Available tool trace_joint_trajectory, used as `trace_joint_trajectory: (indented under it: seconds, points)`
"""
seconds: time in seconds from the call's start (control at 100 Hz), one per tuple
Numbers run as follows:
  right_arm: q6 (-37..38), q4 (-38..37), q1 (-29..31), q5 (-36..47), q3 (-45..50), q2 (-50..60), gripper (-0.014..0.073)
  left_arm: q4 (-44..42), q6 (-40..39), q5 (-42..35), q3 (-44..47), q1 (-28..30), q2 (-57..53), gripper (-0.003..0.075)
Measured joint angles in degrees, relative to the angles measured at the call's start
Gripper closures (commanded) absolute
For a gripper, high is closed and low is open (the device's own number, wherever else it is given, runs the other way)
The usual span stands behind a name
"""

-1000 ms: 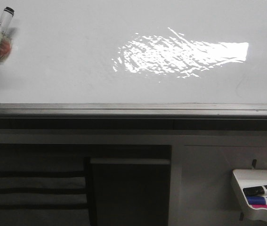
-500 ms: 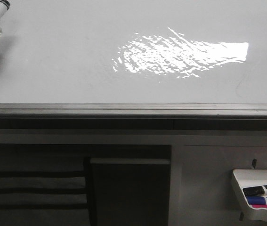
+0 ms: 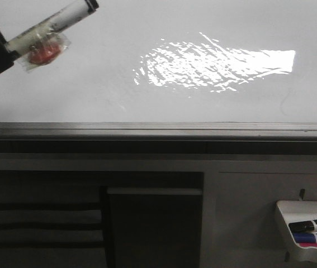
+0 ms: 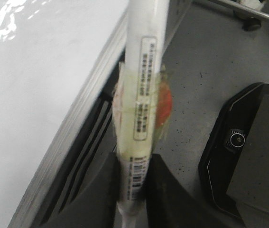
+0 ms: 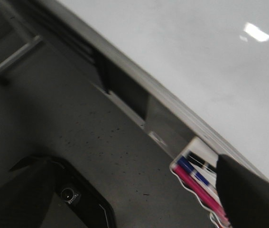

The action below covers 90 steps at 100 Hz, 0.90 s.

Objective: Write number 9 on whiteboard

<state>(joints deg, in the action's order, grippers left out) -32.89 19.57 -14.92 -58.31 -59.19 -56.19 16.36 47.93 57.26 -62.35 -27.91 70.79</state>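
The whiteboard fills the upper front view, glossy white-grey with a glare patch and a silver edge strip. I see no number 9 on it. My left gripper is at the top left in front of the board, shut on a white marker with a black cap. Clear tape holds a red piece to the marker. The left wrist view shows the marker clamped between the dark fingers. My right gripper is empty, its jaws apart, beside the board's lower right edge.
A small white tray hangs below the board at the right with black, blue and pink markers; it also shows in the right wrist view. A dark cabinet panel is below the board. A black device with a lens sits on the grey floor.
My left gripper has swung in from the left edge towards the right with the marker. The marker now tilts to the upper right and looks larger. The board surface is unchanged.
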Motion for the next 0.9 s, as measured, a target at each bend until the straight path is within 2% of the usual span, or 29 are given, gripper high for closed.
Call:
trace_joint_trajectory:
  seconds: [0.1, 0.2, 0.32, 0.44, 0.69, 0.9]
  points:
    - [-7.6, 4.8, -5.1, -0.2, -2.9, -4.5, 0.0001, 0.4, 3.1, 0.2, 0.0, -3.7, 0.0, 0.0741]
    - [-13.0, 6.7, -10.6, 0.3, -5.5, -8.1, 0.0057, 0.4, 4.2, 0.4, 0.0, -7.4, 0.0, 0.0741]
    - [-16.8, 7.4, -16.7, 3.0, -7.2, -11.4, 0.0127, 0.5, 4.6, 0.4, 0.0, -10.9, 0.0, 0.0741]
    - [-19.1, 7.8, -21.4, 6.1, -8.0, -14.2, 0.0137, 0.5, 4.8, 0.4, 0.0, -13.3, 0.0, 0.0741]
    - [-20.6, 8.7, -23.9, 8.2, -8.0, -18.9, 0.0142, 0.5, 5.5, 0.1, 0.0, -14.6, 0.0, 0.0741]
    - [-20.8, 9.5, -24.1, 8.8, -8.0, -20.1, 0.0293, 0.5, 5.5, -0.1, 0.0, -14.6, 0.0, 0.0741]
